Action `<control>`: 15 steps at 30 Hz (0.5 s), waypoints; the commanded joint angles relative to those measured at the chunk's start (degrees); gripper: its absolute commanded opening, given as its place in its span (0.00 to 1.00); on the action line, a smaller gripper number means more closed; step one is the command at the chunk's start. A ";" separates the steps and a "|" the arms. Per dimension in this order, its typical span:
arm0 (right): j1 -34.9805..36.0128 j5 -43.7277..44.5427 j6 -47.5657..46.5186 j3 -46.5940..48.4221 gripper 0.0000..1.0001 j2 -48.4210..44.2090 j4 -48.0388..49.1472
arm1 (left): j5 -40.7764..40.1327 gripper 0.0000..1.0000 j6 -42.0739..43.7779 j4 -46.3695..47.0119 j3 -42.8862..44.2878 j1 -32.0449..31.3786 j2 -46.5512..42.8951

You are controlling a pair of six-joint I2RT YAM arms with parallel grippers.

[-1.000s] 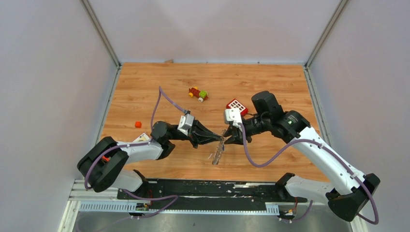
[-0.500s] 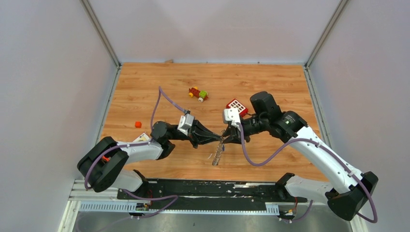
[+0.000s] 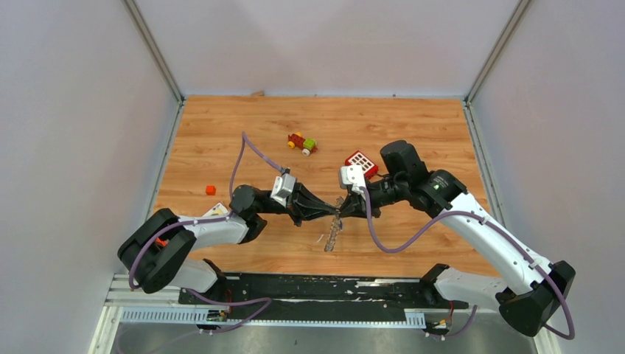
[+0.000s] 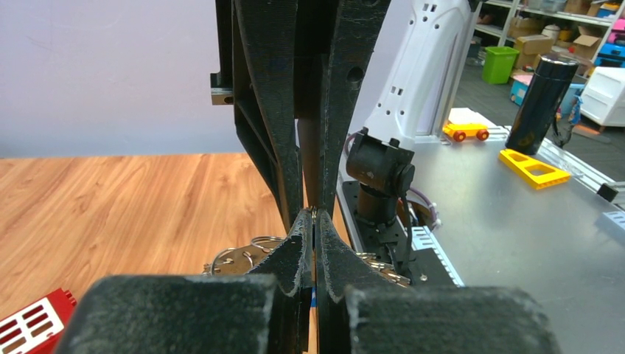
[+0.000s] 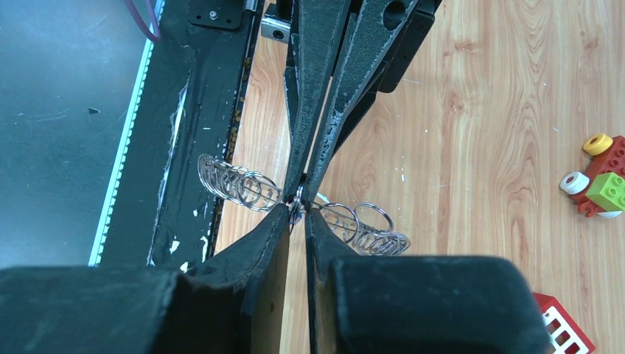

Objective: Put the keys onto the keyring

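Note:
The keyring (image 3: pixel 331 234) hangs in the air above the wooden table, a grey fringe of small silver rings. My left gripper (image 3: pixel 336 213) is shut on its top edge. In the left wrist view the left gripper (image 4: pixel 315 214) has its jaws pressed together, with ring loops (image 4: pixel 239 256) on both sides and a blue sliver (image 4: pixel 315 295) low in the gap. My right gripper (image 3: pixel 343 209) meets it tip to tip. In the right wrist view the right gripper (image 5: pixel 297 209) is nearly shut on a small dark metal key at the keyring (image 5: pixel 366 223). The key is mostly hidden.
A red block with white squares (image 3: pixel 361 161) lies just behind the right wrist. It also shows in the right wrist view (image 5: pixel 564 328). A red-yellow-green toy (image 3: pixel 302 143) lies farther back. A small orange cube (image 3: pixel 211 189) lies at the left. The black base rail (image 3: pixel 324 289) runs along the near edge.
My right gripper has moved a little left until its tips meet the left gripper's tips at the keyring's top. The left arm and the keyring have stayed in place.

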 commanded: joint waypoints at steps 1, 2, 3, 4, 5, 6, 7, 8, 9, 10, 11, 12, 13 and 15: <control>-0.19 -1.80 0.59 0.03 0.13 -0.05 2.27 | -1.14 0.00 -0.03 4.48 0.59 0.17 -0.07; -0.23 -1.80 0.61 -0.05 0.12 -0.07 2.37 | -1.13 0.00 -0.06 4.50 0.55 0.17 -0.09; -0.23 -1.80 0.58 -0.13 0.10 -0.15 2.46 | -1.10 0.00 -0.07 4.48 0.55 0.20 -0.11; -0.24 -1.80 0.56 -0.21 0.09 -0.25 2.56 | -1.12 0.00 0.00 4.42 0.51 0.19 -0.12; -0.22 -1.80 0.37 -0.24 0.07 -0.33 2.58 | -1.12 0.00 0.11 4.37 0.50 0.15 -0.10; -0.20 -1.63 0.20 -0.30 0.05 -0.48 2.61 | -1.15 0.00 0.14 4.25 0.50 0.15 -0.07; -0.19 -1.37 0.15 -0.40 0.04 -0.70 2.66 | -1.12 0.00 0.19 4.15 0.50 0.18 -0.10; -0.24 -1.03 -0.16 -0.46 0.03 -0.83 2.67 | -1.20 0.00 0.31 3.84 0.55 0.20 -0.07; -0.16 -0.57 -0.36 -0.50 0.02 -0.99 2.67 | -1.28 0.00 0.50 3.48 0.58 0.28 -0.07; -0.19 -0.04 -0.53 -0.50 0.00 -1.28 2.67 | -1.28 0.00 0.74 3.10 0.67 0.29 -0.01; -0.17 0.61 -0.79 -0.48 0.00 -1.50 2.62 | -1.17 0.00 1.00 2.78 0.68 0.29 -0.04; -0.09 1.23 -1.06 -0.42 0.00 -1.58 2.42 | -1.16 0.00 1.18 2.49 0.68 0.23 -0.05; -0.12 1.73 -1.37 -0.23 0.00 -1.67 2.05 | -1.07 0.00 1.38 2.28 0.68 0.28 0.08; -0.16 2.88 -1.90 0.13 0.00 -1.70 1.41 | -0.90 0.00 1.87 1.76 0.81 0.31 0.08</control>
